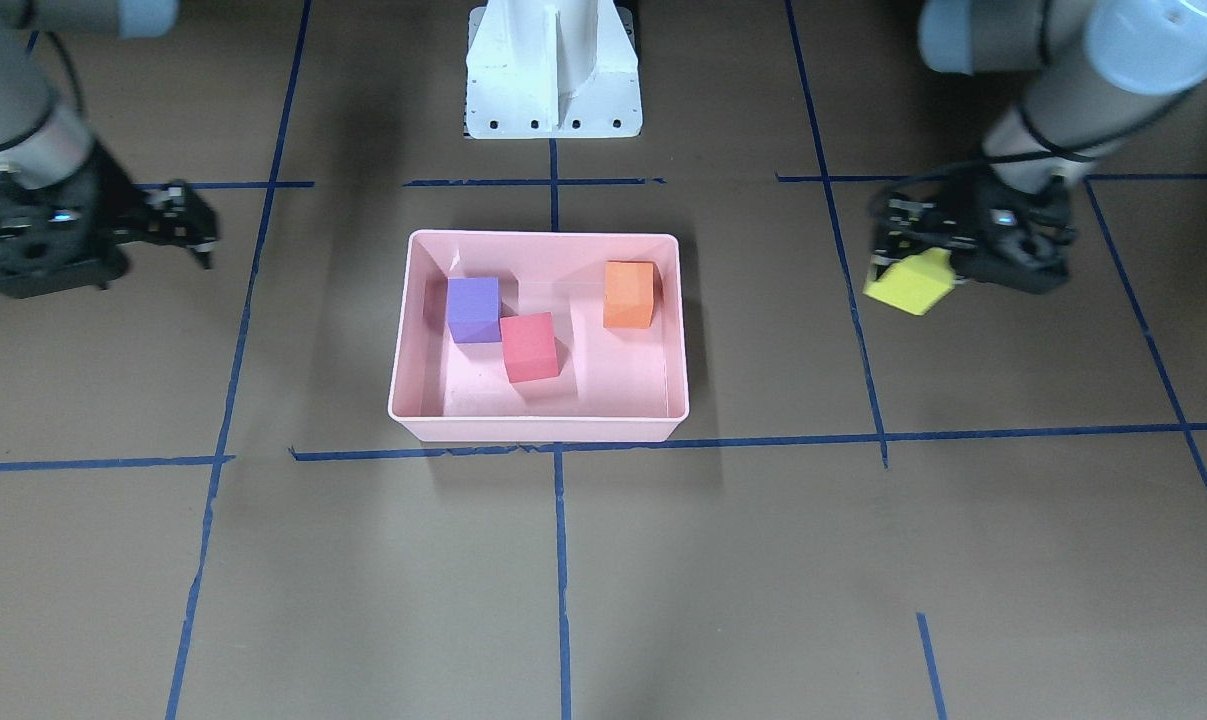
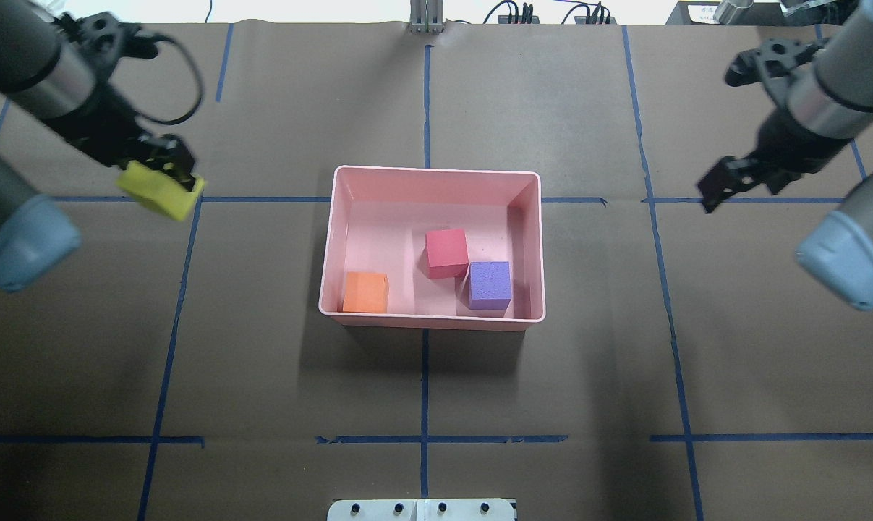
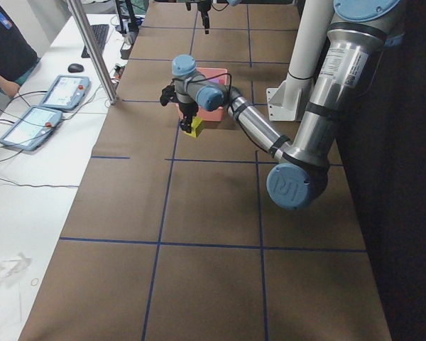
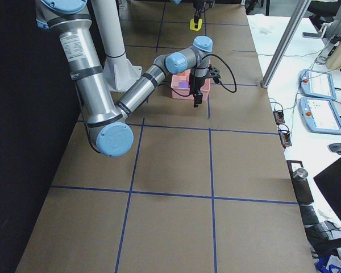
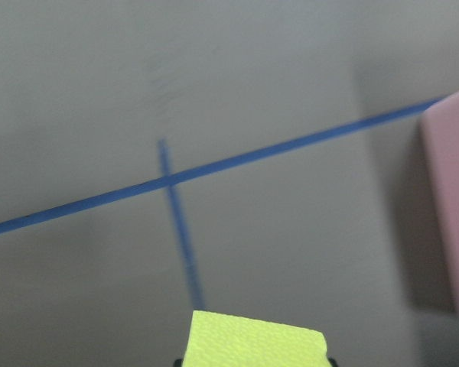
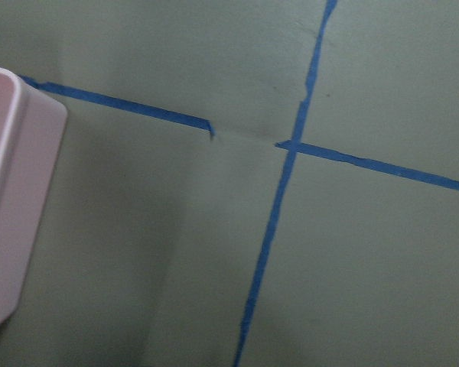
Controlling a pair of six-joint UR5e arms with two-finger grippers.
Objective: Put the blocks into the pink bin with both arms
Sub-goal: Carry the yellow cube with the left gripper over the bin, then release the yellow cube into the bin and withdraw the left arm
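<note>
Across the brown bench (image 2: 262,376), the left arm (image 2: 38,69) reaches in from the left and the right arm (image 2: 834,101) from the right, with the pink bin (image 2: 436,171) at the centre between them. Within the bin the orange block (image 2: 365,292) sits in the near left corner, the purple block (image 2: 490,284) by the near wall toward the right, and the red-pink block (image 2: 447,252) just beside it, toward the middle. Well left of the bin, the left gripper (image 2: 165,181) is clamped on the tilted yellow block (image 2: 160,194) over the bench, while the right gripper (image 2: 722,184) hangs well to the right carrying nothing, its jaws wide open.
</note>
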